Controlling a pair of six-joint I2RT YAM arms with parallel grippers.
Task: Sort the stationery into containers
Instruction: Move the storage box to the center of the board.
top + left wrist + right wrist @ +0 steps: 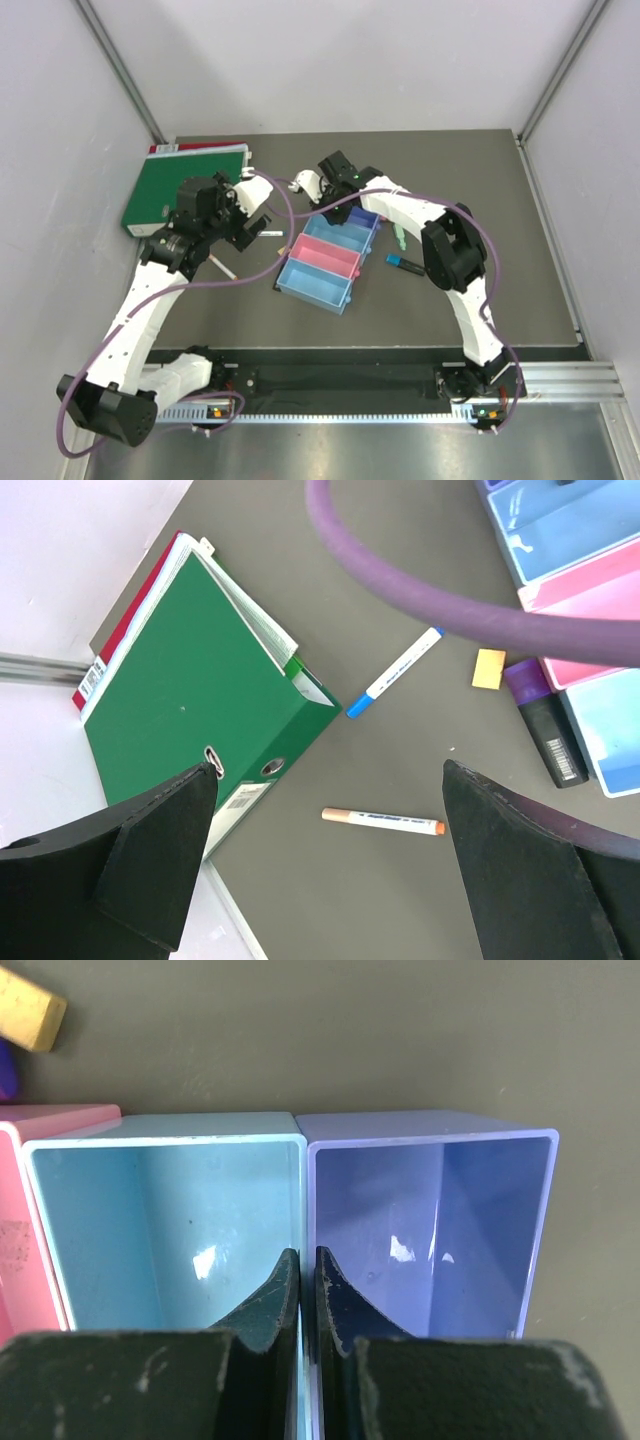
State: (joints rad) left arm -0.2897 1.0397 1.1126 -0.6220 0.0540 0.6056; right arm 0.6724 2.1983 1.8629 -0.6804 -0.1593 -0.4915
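The containers (330, 258), four joined bins, lie mid-table. My right gripper (345, 200) is at their far end. In the right wrist view it (308, 1255) is shut on the shared wall between the light blue bin (150, 1200) and the purple-blue bin (450, 1210); both look empty. My left gripper (328, 768) is open and empty above an orange-ended white pen (383, 821). A blue-ended pen (395, 672), a small yellow-orange eraser piece (489, 668) and a purple-and-black marker (545, 723) lie beside the bins (570, 530).
A large green binder (185, 190) lies at the back left, close to my left gripper. A black-and-blue marker (403, 264) and a green marker (398, 238) lie right of the bins. A purple cable (450, 610) crosses the left wrist view.
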